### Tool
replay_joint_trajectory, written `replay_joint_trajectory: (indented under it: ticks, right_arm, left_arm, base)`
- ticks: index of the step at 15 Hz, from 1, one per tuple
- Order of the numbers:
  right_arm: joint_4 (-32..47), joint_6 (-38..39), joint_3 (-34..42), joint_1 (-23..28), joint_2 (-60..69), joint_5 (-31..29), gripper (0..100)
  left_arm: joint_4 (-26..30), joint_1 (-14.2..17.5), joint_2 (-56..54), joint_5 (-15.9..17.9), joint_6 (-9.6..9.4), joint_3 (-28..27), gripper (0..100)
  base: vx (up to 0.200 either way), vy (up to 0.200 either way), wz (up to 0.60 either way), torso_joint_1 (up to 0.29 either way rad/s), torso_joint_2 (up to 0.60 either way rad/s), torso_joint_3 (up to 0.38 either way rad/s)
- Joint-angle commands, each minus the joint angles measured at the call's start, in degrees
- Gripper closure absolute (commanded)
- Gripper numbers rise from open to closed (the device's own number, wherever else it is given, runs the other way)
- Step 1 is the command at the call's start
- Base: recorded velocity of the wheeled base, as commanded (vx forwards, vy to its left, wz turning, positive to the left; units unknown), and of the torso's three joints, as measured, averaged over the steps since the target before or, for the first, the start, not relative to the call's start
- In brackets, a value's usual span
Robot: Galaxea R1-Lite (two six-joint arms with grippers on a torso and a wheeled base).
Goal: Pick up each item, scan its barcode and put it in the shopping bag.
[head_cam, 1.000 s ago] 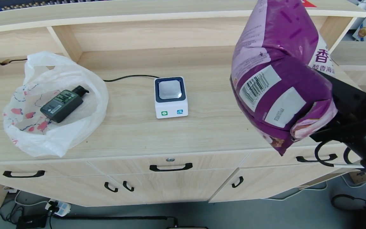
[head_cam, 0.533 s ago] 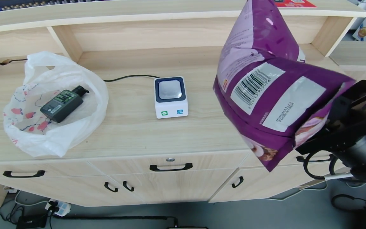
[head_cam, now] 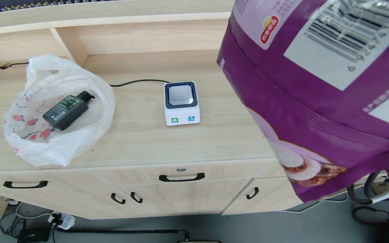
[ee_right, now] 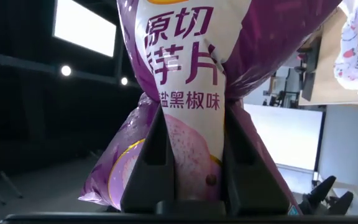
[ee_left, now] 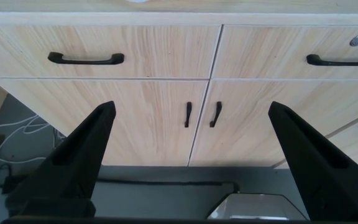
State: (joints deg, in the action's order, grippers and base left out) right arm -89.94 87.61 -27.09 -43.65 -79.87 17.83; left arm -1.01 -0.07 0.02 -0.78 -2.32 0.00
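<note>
A large purple snack bag hangs high at the right of the head view, close to the camera, its barcode label facing me. My right gripper is shut on the snack bag, pinching its lower end between both fingers. The white scanner with a dark window stands mid-counter. At the left lies the white shopping bag, open, with a dark pump bottle inside. My left gripper hangs open below the counter, facing the cabinet fronts.
The wooden counter has a raised back shelf and an upright divider. A black cable runs from the scanner to the left. Drawers and doors with black handles sit under the counter edge.
The snack bag has risen and swung toward the head camera, turning so its barcode faces up, and it now hides the right arm. The bag, bottle and scanner have not moved.
</note>
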Motion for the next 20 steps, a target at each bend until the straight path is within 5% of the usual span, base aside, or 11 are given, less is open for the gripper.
replay_joint_trajectory:
  ticks: [1, 16, 18, 20]
  right_arm:
    - [-0.1, 0.0, 0.5, -2.2, 0.5, 0.0, 100]
    - [-0.1, -0.1, 5.8, -5.4, -2.1, 0.0, 100]
    - [-0.1, -3.6, 3.4, -2.4, -4.1, 0.0, 100]
    - [-0.1, -19.1, -2.3, 1.5, -6.6, -0.8, 100]
  left_arm:
    - [0.0, 0.0, 0.0, 0.0, -0.06, 0.0, 0]
    - [0.0, 0.0, 0.0, 0.0, -0.76, 0.0, 0]
    - [0.0, 0.0, 0.0, 0.0, -0.76, 0.0, 0]
    - [0.1, 0.1, 0.0, 0.0, -0.32, 0.0, 0]
  base:
    - [0.000, 0.000, 0.00, 0.000, 0.00, 0.000]
    - [0.000, 0.000, 0.00, 0.000, 0.00, 0.000]
    - [0.000, 0.000, 0.00, 0.000, 0.00, 0.000]
    - [0.000, 0.000, 0.00, 0.000, 0.00, 0.000]
